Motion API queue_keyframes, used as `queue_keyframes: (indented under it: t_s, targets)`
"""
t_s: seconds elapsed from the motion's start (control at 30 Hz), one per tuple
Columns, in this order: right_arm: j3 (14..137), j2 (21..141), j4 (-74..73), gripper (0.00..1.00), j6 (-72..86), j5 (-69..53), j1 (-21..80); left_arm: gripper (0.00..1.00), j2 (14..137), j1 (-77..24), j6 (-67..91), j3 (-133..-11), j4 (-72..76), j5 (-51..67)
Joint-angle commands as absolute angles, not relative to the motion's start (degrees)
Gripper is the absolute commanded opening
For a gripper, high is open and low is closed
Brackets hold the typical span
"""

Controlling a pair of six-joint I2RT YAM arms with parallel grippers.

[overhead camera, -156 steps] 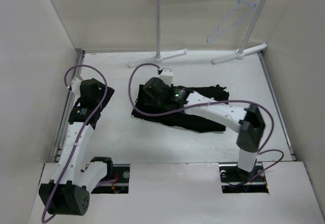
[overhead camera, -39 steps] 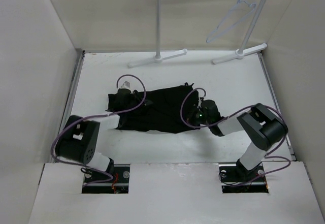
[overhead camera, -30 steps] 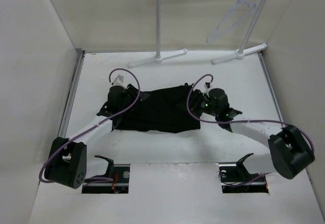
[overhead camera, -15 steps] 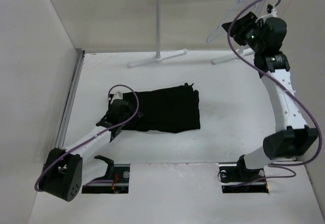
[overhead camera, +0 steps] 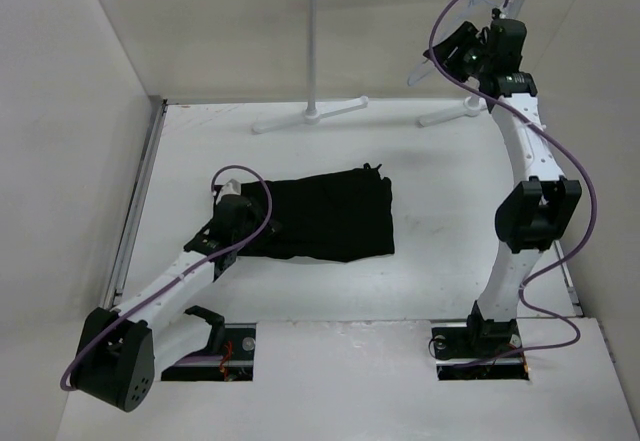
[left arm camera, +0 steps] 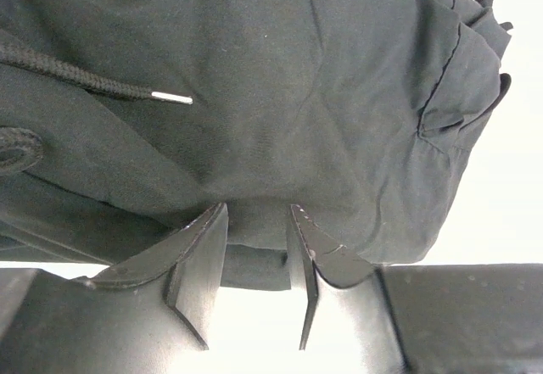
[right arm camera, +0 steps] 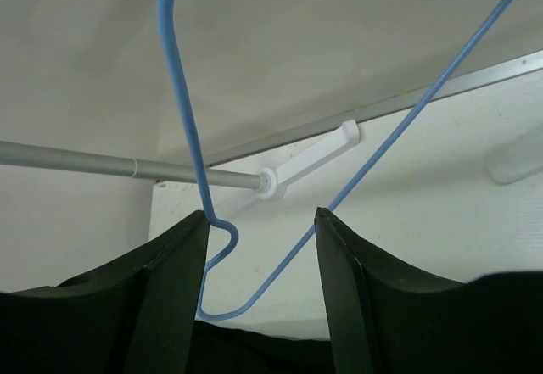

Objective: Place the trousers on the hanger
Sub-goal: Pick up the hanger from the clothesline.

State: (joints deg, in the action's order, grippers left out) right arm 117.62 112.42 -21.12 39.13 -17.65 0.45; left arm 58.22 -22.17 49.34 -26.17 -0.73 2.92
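Observation:
The black trousers (overhead camera: 330, 219) lie folded flat on the white table. My left gripper (overhead camera: 250, 229) is at their left edge. In the left wrist view its jaws (left arm camera: 254, 217) stand narrowly apart on a fold of the trousers (left arm camera: 280, 94), next to a drawstring (left arm camera: 102, 86). My right gripper (overhead camera: 455, 46) is raised to the thin wire hanger (overhead camera: 416, 75) hanging on the rack. In the right wrist view the gripper (right arm camera: 259, 221) is open around the hanger (right arm camera: 424, 98), which looks blue there; its wire touches the left fingertip (right arm camera: 182, 255).
The white rack has a pole (overhead camera: 313, 41) at back centre, another pole (overhead camera: 505, 36) at back right, and feet (overhead camera: 310, 114) on the table. One of its poles shows in the right wrist view. White walls enclose the table on three sides.
The right arm has moved right and up, bringing its open fingers around the hanger. The left gripper has moved right and down, and the trousers have moved left.

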Motion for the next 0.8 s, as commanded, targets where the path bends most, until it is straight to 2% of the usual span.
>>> queue_keyframes:
  t_s: [0.0, 0.13, 0.23, 0.33, 0.6, 0.77]
  targets:
    - [122.17, 111.35, -16.18, 0.56, 37.97, -21.53, 0.66, 0.32, 57.57, -22.72, 48.52, -29.00, -2.11, 2.29]
    - [123.39, 113.11, -14.85, 0.46, 38.58, -22.50, 1.18, 0.32, 57.57, -22.81, 48.69, -29.00, -2.11, 2.29]
    - [124.80, 114.52, -15.29, 0.26, 39.11, -23.73, 1.27, 0.32, 57.04, -22.63, 48.87, -29.09, -2.11, 2.11]
    - [124.98, 114.26, -14.68, 0.14, 39.90, -24.34, 1.27, 0.33, 56.51, -22.89, 48.78, -30.32, -2.37, 1.93]
    - [123.84, 108.03, -11.87, 0.07, 38.33, -26.72, 2.06, 0.51, 57.65, -25.27, 47.20, -39.63, -3.43, 2.55]
    - [115.16, 101.18, -10.20, 0.06, 36.92, -26.89, 3.29, 0.56, 59.41, -26.14, 46.50, -46.22, -4.31, 2.64]
